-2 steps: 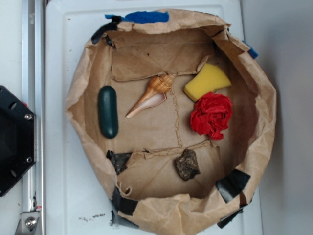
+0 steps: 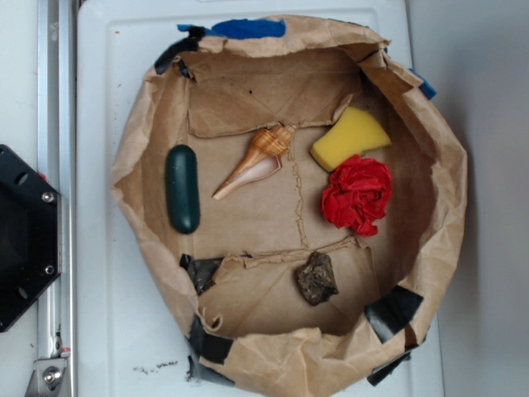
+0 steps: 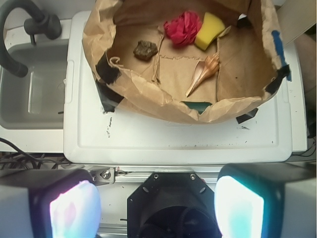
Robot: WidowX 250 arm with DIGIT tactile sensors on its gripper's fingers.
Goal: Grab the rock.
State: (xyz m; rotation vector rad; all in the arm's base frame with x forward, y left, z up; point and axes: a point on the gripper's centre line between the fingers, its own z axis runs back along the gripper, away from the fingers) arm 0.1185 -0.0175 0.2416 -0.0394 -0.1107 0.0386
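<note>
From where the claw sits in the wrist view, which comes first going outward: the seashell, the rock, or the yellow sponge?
Measured from the claw at the bottom edge:
1. Seashell, lowest in the bag, right of centre.
2. Rock, higher up, on the left.
3. Yellow sponge, topmost, on the right beside the red crumpled ball.

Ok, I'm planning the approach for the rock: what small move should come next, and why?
Probably move the gripper forward over the paper bag's rim toward the rock. The wrist view shows the gripper open and back at the base, well short of the bag, while the rock lies alone on the bag floor, apart from the red crumpled paper, so nothing blocks a descent.
</note>
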